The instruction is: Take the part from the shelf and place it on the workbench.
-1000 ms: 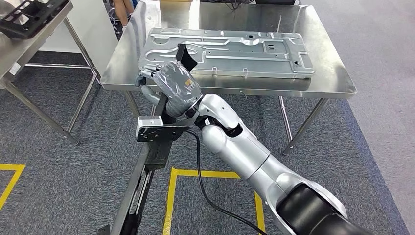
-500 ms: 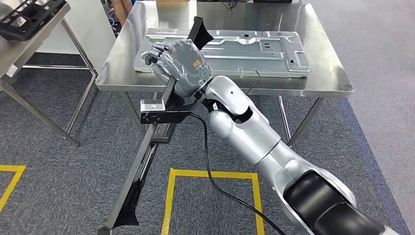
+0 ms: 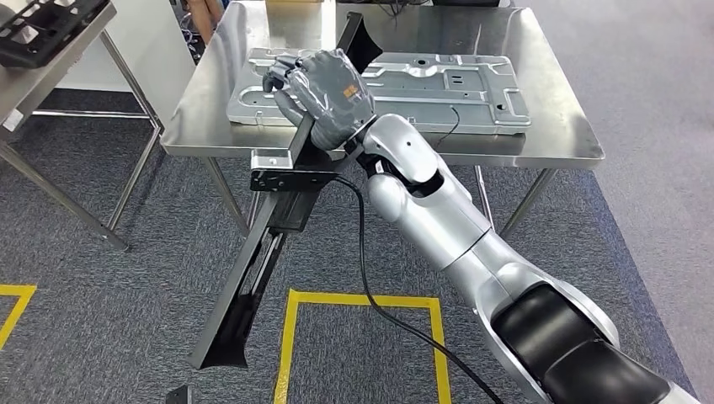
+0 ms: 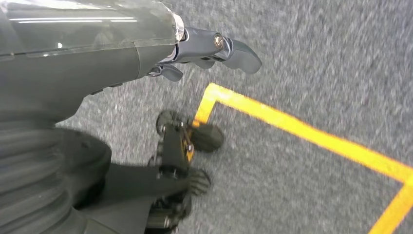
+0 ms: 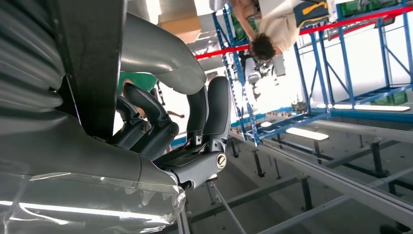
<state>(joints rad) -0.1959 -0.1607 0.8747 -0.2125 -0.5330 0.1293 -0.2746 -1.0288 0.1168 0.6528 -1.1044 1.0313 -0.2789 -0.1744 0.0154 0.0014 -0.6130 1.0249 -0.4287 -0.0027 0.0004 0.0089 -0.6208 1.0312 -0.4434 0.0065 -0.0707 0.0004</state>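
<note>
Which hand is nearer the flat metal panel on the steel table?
Right. The right hand grips a long black part over the metal panel; the left hand hangs by the carpet floor.

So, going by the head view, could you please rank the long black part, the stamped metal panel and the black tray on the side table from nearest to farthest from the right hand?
1. Long black part: gripped in the right hand.
2. Stamped metal panel: on the workbench, directly beneath and beyond the hand.
3. Black tray: far left, on the side table.
</note>
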